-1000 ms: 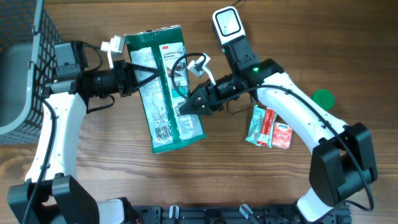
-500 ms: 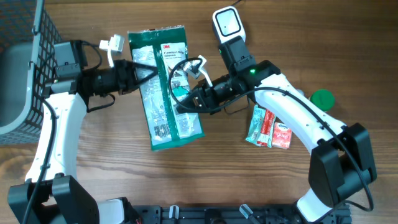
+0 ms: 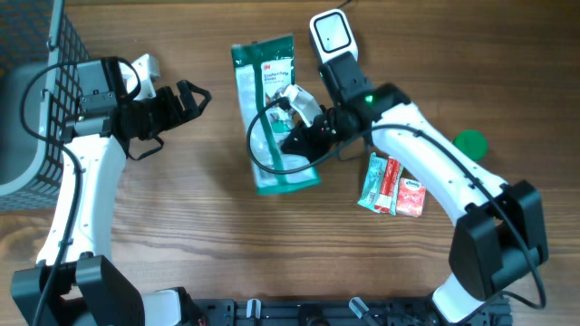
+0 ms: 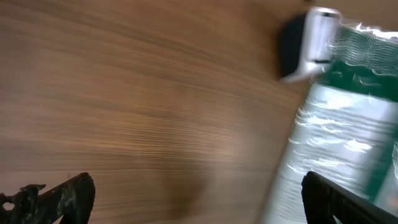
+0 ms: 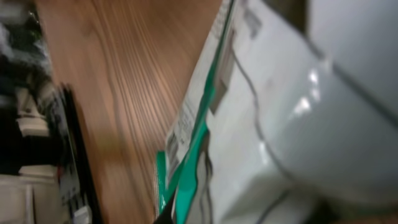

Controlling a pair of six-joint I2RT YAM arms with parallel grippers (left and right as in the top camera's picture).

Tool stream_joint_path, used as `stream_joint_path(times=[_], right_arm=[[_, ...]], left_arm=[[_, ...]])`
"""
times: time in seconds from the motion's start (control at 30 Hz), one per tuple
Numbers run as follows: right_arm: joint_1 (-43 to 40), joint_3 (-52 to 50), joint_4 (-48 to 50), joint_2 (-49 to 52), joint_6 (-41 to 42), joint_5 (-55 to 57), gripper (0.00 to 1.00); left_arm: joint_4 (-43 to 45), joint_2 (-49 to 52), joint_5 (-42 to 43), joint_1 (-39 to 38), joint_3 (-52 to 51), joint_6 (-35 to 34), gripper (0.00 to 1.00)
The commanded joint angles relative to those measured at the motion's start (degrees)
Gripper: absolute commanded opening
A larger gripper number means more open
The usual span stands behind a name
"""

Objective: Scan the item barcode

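The item is a green and white 3M packet, lying lengthwise just left of the barcode scanner. My right gripper is shut on the packet's lower right part. In the right wrist view the packet fills the right of the frame, its green edge running into my right gripper. My left gripper stands open and empty to the packet's left, apart from it. In the blurred left wrist view the packet lies beyond the right finger of my left gripper.
A dark wire basket fills the far left edge. Small red and teal packs lie right of centre under my right arm. A green round lid lies further right. A loose black cable loops over the packet.
My left gripper opened, let go of the packet and drew back left. My right gripper shut on the packet and carried it right, toward the scanner.
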Motion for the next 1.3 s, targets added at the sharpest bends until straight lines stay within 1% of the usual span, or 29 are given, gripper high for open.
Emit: stream_joint_path(times=[0.0,0.13,0.23,0.33,0.43,0.63,0.8,0.93,1.13,1.27], right_arm=[[0.4,15.2,-8.6,-0.7,-12.1,9.8,0.04],[1.6,27.4,-15.9,-0.7,-17.3,19.0,0.04],[2.6,33.0,-18.6,-0.7,-21.2,26.6,0.04],[3.0,37.1,-20.2,-0.6,-21.8,33.4,0.04],[3.0,41.0,-20.2,-0.6,-22.9,35.8,0.04],[3.0,42.1,-16.5,1.0,-26.4,43.0,0.04],[3.0,41.7,-13.5,6.3,-31.3,49.7,0.04],[3.0,41.7,-7.5,11.8,-32.6,56.3,0.04],[3.0,41.7,0.5,19.8,-38.2,64.2,0.04],[2.8,41.7,7.7,24.4,-41.2,70.1,0.04]], left_arm=[[0.1,-0.1,-12.0,0.2,-0.5,0.5,1.0],[0.1,0.0,-12.0,0.2,-0.5,0.5,1.0],[0.1,0.0,-12.0,0.2,-0.5,0.5,1.0],[0.1,-0.1,-12.0,0.2,-0.5,0.5,1.0],[0.1,0.0,-12.0,0.2,-0.5,0.5,1.0],[0.1,0.0,-12.0,0.2,-0.5,0.5,1.0],[0.1,-0.1,-12.0,0.2,-0.5,0.5,1.0],[0.1,-0.1,-12.0,0.2,-0.5,0.5,1.0],[0.1,-0.1,-12.0,0.2,-0.5,0.5,1.0],[0.1,-0.1,-12.0,0.2,-0.5,0.5,1.0]])
